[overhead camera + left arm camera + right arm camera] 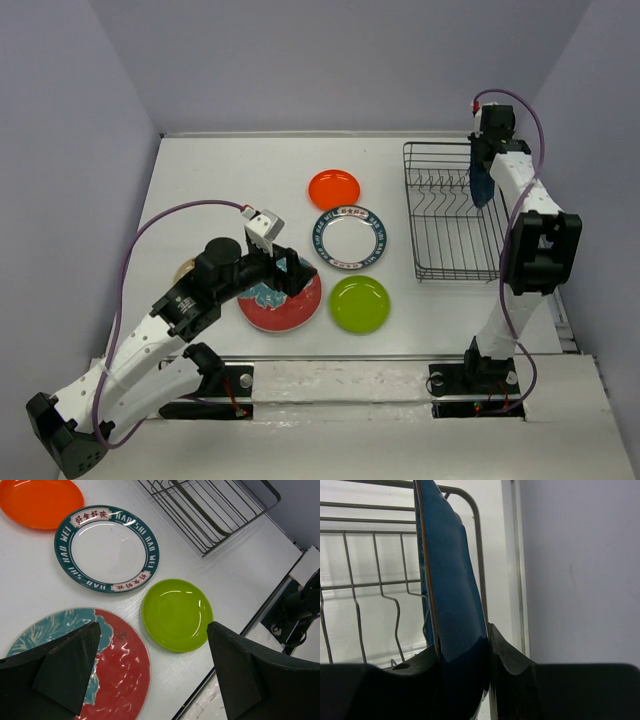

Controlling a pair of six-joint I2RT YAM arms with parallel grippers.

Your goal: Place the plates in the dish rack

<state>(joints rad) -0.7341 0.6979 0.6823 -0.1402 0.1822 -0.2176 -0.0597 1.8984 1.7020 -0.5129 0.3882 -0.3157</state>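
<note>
Holding the dark blue plate [452, 595] on edge, my right gripper [483, 168] is clamped on it at the three o'clock side of the dish rack [440, 215], toward the far corner. I judge it is carried upright so the rim can drop between the prongs rather than lie flat across the wires. The right wrist view shows what the overhead cannot: a finger pressed against each face, the plate near vertical, and rack wires just beside it at nine o'clock. The fingers hide its lower rim, so I cannot tell whether it is seated in a slot.

My left gripper [285, 272] is spread wide with nothing in it, over the twelve o'clock part of the large red plate [283, 310]. I read that wide opening as preparation for a rim grasp. The left wrist view confirms that nothing sits between the fingers [70, 672]: only the red plate lies below, with the lime green plate [176, 614] near it at two o'clock.

Only the overhead gives me the layout. The patterned-rim plate [350, 238] lies between the orange plate [334, 189] at twelve o'clock and the green one at six. A sliver of the beige plate [182, 268] peeks from under my left forearm at nine o'clock of the red plate. All five lie flat on the table [230, 180].
</note>
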